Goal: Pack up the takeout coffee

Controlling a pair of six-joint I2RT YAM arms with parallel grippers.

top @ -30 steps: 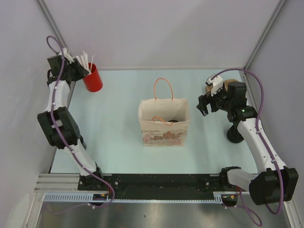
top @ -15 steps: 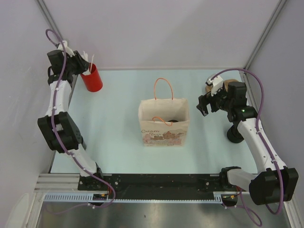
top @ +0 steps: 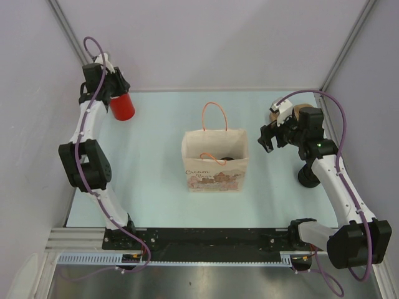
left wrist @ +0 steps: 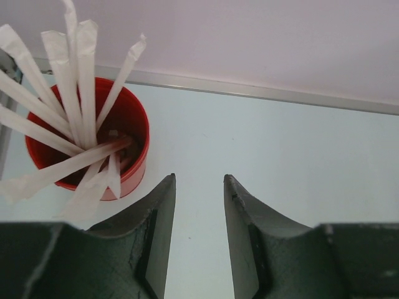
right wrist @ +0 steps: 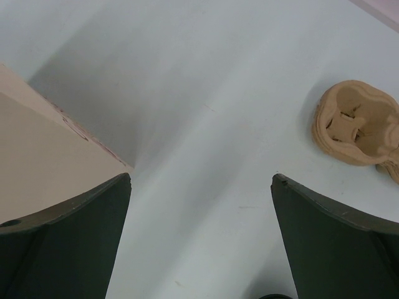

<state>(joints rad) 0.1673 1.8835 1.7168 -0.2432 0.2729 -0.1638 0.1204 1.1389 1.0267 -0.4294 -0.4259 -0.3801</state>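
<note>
Left tool part-open, empty, beside red cup at ten o'clock on the surface; right tool wide open, empty, two o'clock from paper bag.

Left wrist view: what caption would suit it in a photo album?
Open, empty gripper hovers near a red cup of paper-wrapped straws on a pale table.

Red cup, white straws, tan bag with pinkish print, pale blue-green table, tan carrier.
</note>
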